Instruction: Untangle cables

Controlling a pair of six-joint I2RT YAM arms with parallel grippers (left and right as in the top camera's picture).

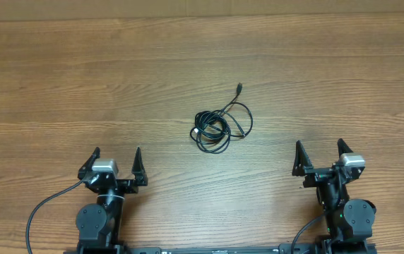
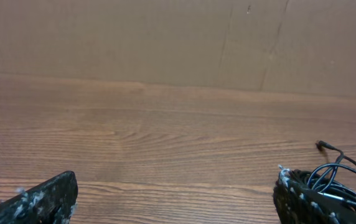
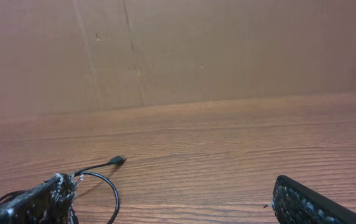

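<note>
The cables [image 1: 220, 125] lie as a small coiled bundle of thin black cords at the middle of the wooden table, with one plug end sticking out toward the far side. My left gripper [image 1: 115, 164] is open and empty, near the front edge to the left of the bundle. My right gripper [image 1: 321, 157] is open and empty, near the front edge to the right of it. In the left wrist view the cables [image 2: 337, 174] show at the far right behind my right finger. In the right wrist view a loop and plug [image 3: 106, 171] show at the left.
The wooden table [image 1: 82, 77] spans the whole view. A brown cardboard wall [image 2: 178, 37] stands along its far edge. The arms' own thick black wires [image 1: 43, 212] run near the front edge.
</note>
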